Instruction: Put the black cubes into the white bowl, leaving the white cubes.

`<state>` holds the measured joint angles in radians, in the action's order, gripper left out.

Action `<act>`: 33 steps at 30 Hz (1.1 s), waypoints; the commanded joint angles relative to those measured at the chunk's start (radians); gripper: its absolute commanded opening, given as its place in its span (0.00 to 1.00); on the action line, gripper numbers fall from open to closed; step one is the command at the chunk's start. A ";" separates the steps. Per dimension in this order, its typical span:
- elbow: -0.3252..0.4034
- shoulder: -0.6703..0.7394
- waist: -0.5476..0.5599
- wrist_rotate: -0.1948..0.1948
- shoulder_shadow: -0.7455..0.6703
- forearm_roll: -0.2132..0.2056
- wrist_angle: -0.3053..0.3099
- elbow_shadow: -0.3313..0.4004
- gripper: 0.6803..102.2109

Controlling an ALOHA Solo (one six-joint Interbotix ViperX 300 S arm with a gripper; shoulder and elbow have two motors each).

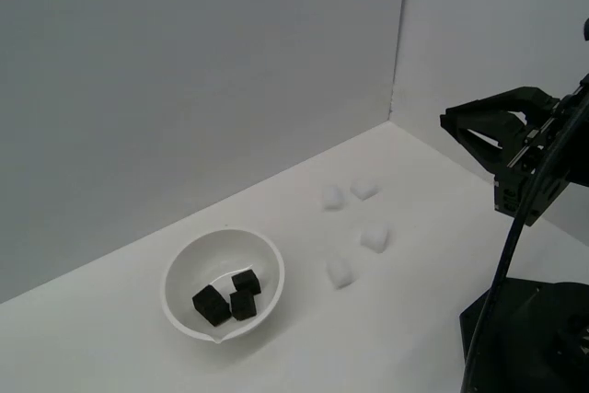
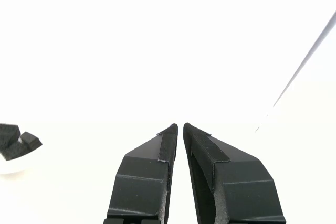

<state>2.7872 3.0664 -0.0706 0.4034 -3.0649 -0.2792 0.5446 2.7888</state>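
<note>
While the gripper (image 2: 180, 126) hangs in the air with its two fingers drawn together, tips almost touching and nothing between them, all three black cubes (image 1: 227, 296) lie inside the white bowl (image 1: 182, 266). In the exterior view the bowl sits on the white table (image 1: 110, 319) at about seven o'clock from the picture's centre, its small pouring lip turned toward six o'clock. Four white cubes (image 1: 356, 227) rest on the table at roughly two o'clock from the bowl, apart from it and loosely grouped, none touching another. The gripper (image 1: 445, 121) shows at three o'clock in that view, well above the table and away from the cubes. The wrist view catches only an edge of the bowl (image 2: 13, 165) with black cubes (image 2: 16, 141) in it.
</note>
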 commanded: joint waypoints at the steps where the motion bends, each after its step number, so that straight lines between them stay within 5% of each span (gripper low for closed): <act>1: 0.003 0.054 -0.012 0.011 -0.060 -0.012 0.003 0.005 0.02; 10: 0.028 0.259 -0.031 0.011 -0.264 -0.011 0.011 0.028 0.02; 33: 0.043 0.367 0.054 0.009 -0.368 -0.012 0.014 0.040 0.02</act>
<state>2.8363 3.4300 -0.0031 0.4019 -3.4300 -0.2792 0.5584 2.8379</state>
